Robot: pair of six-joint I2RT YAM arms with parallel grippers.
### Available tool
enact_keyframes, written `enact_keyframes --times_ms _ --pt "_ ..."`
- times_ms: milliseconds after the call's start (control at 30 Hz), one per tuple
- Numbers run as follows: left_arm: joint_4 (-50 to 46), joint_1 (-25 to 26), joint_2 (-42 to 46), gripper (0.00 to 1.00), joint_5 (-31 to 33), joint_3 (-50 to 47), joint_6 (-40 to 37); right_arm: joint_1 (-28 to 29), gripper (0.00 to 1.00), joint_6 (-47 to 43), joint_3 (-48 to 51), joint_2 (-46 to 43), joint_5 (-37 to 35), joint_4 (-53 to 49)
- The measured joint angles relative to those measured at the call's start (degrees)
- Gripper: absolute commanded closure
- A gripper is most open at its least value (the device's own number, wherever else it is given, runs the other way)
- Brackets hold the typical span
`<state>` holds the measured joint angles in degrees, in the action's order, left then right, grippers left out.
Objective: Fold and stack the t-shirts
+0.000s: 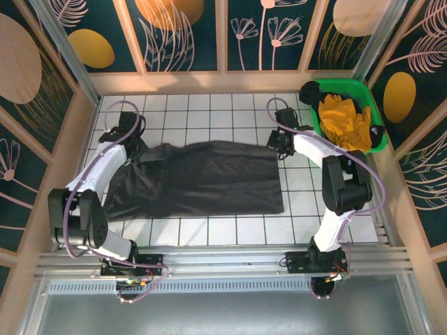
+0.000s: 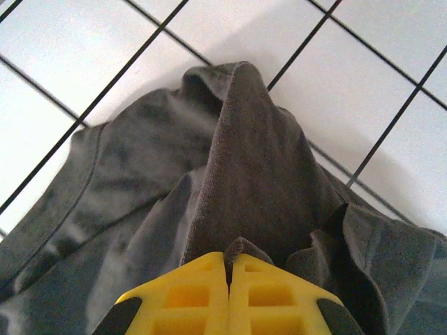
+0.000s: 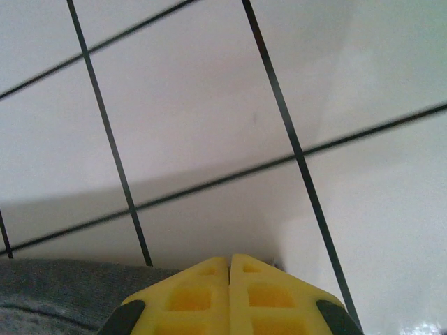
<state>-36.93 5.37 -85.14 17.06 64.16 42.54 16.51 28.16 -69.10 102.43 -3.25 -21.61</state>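
Your t-shirt (image 1: pixel 202 178) is charcoal-grey, the counter (image 1: pixel 209 112) white with black grid lines, the bin (image 1: pixel 342 84) green, its cloth (image 1: pixel 342 118) yellow, your left tool (image 2: pixel 228 259) yellow.

Matt, finely ribbed charcoal cloth t-shirt (image 2: pixel 258 174) on glossy smooth white tiles (image 3: pixel 209 105), shiny green plastic bin (image 1: pixel 346 83)

A band of bare counter (image 1: pixel 209 112) runs at 12 o'clock of the t-shirt (image 1: pixel 202 178), open from side to side up to the back wall (image 1: pixel 209 82). At 6 o'clock a narrower strip of tiles lies free before the rail (image 1: pixel 223 255). The left arm (image 1: pixel 98 174) reaches over the shirt's 9 o'clock end; the right arm (image 1: pixel 335 174) crosses the tiles at its 3 o'clock end. The green bin (image 1: pixel 346 84), heaped with yellow cloth (image 1: pixel 342 122), blocks the 1 o'clock corner.
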Motion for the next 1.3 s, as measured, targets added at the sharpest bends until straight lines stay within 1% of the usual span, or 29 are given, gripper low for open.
enact_keyframes --times_ms 200,467,667,900,1133,1200,1300 --pt "-2.3 0.0 7.3 1.00 1.5 -5.8 3.7 0.7 1.00 0.0 6.8 -4.7 0.0 1.0" --pt "-7.6 0.0 16.9 1.00 4.4 -11.4 10.8 2.0 1.00 0.0 9.6 -5.0 -2.6 2.2" --pt "-9.8 0.0 18.6 1.00 4.9 -12.0 13.5 2.3 1.00 -0.6 12.0 -7.6 -4.6 2.3" --pt "-13.2 0.0 22.4 1.00 7.1 -12.2 15.9 2.6 1.00 -0.9 12.5 -9.9 -5.8 2.5" --pt "-14.6 0.0 24.4 1.00 7.4 -17.1 18.7 4.2 1.00 -0.8 15.0 -10.0 -5.7 2.2" --pt "-14.8 0.0 25.0 1.00 7.4 -18.5 19.3 4.3 0.94 -0.7 15.9 -10.1 -5.4 2.0" --pt "-14.7 0.0 25.4 1.00 7.4 -20.4 20.2 4.3 0.82 0.2 16.5 -10.3 -4.9 1.0"
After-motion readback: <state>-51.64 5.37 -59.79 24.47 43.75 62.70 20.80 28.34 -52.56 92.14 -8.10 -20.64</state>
